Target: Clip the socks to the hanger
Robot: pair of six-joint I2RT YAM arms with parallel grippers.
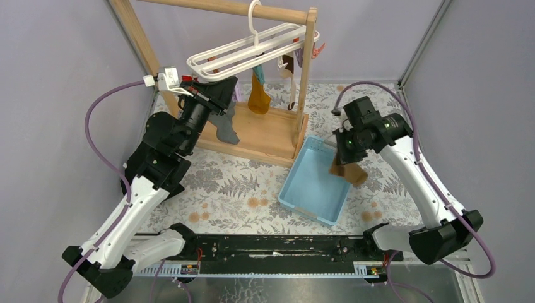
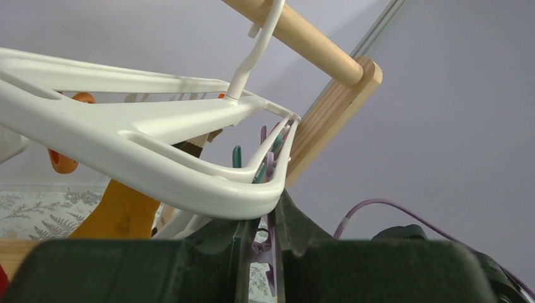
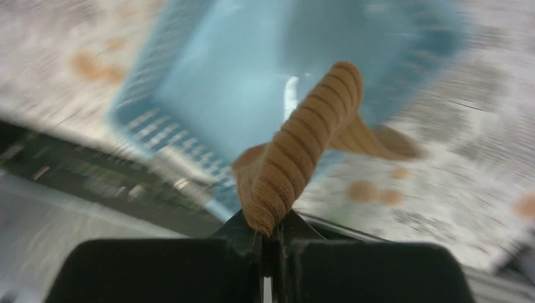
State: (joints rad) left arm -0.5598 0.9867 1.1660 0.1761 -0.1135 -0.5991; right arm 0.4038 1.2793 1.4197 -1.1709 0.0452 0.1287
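Observation:
The white hanger (image 1: 252, 50) hangs by its hook from the wooden rail and also shows in the left wrist view (image 2: 158, 164). My left gripper (image 1: 217, 83) is just under the hanger's left end. In its wrist view it (image 2: 265, 224) is shut on a purple clip (image 2: 270, 249) dangling from the frame. My right gripper (image 1: 344, 151) is shut on a tan-brown ribbed sock (image 1: 349, 172), which hangs over the right rim of the blue basket. The wrist view shows the sock (image 3: 309, 145) pinched at one end. A small dark brown piece (image 1: 287, 64) hangs under the hanger's right part.
The wooden rail stand (image 1: 303, 95) stands at the back on its base. A mustard-orange sock (image 1: 257, 96) and a grey sock (image 1: 226, 129) hang from the hanger. The blue basket (image 1: 296, 189) sits right of centre on the patterned cloth. Grey walls close both sides.

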